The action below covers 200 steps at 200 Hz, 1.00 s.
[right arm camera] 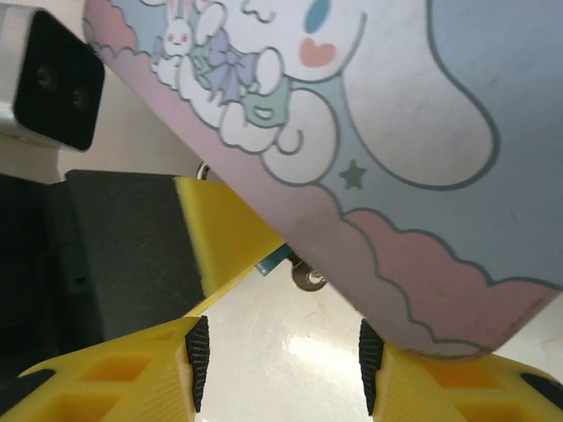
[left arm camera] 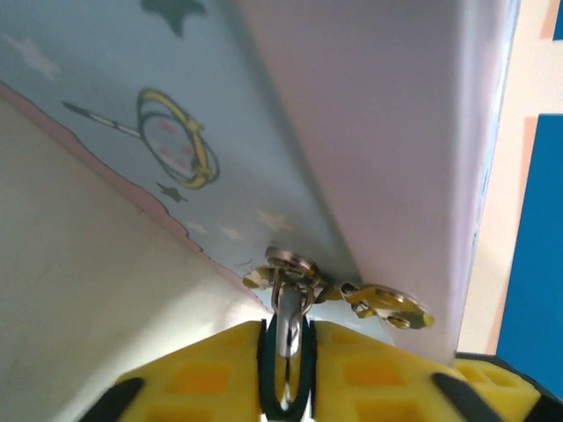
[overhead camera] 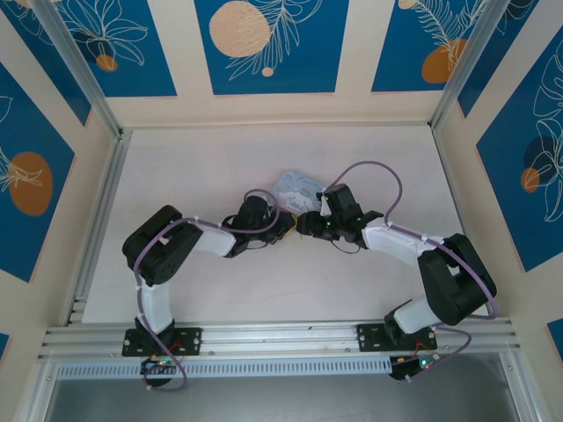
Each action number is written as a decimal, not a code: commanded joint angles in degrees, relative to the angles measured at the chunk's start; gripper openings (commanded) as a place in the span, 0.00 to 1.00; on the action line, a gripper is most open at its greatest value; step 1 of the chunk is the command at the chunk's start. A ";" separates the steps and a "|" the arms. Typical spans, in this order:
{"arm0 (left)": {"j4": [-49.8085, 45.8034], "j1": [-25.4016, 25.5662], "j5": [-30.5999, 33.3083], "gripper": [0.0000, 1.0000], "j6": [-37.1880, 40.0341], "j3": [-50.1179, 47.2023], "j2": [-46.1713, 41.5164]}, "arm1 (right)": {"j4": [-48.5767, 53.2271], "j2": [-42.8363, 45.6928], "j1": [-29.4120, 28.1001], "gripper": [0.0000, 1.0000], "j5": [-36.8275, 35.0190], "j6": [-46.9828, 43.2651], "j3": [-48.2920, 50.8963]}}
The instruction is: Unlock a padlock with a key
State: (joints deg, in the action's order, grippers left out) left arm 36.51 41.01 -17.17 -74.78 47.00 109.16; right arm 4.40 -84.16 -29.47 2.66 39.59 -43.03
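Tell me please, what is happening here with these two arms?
Both arms meet at the middle of the table, at the pale blue tin. The left gripper is shut on a thin metal loop that hangs at the tin's clasp; it is probably the padlock's shackle, but I cannot tell for certain. The right gripper is open beside the tin's corner and holds nothing.

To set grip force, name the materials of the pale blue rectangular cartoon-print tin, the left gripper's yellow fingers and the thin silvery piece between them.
Pale blue rectangular tin: probably painted sheet metal, smooth satin sheen. Yellow fingers: matte moulded plastic, judging by square recesses. Thin silvery piece: bare metal, bright glint.
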 commanded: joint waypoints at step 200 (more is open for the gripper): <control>-31.68 -8.76 4.88 1.00 23.16 7.92 -17.30 | -9.99 -6.24 6.67 0.50 4.88 6.68 -1.20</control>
State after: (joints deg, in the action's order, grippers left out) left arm 11.18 34.79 -11.92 -57.74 48.99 89.67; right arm -2.79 -91.66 -21.15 7.57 45.89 -46.63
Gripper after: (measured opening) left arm 0.998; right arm 0.503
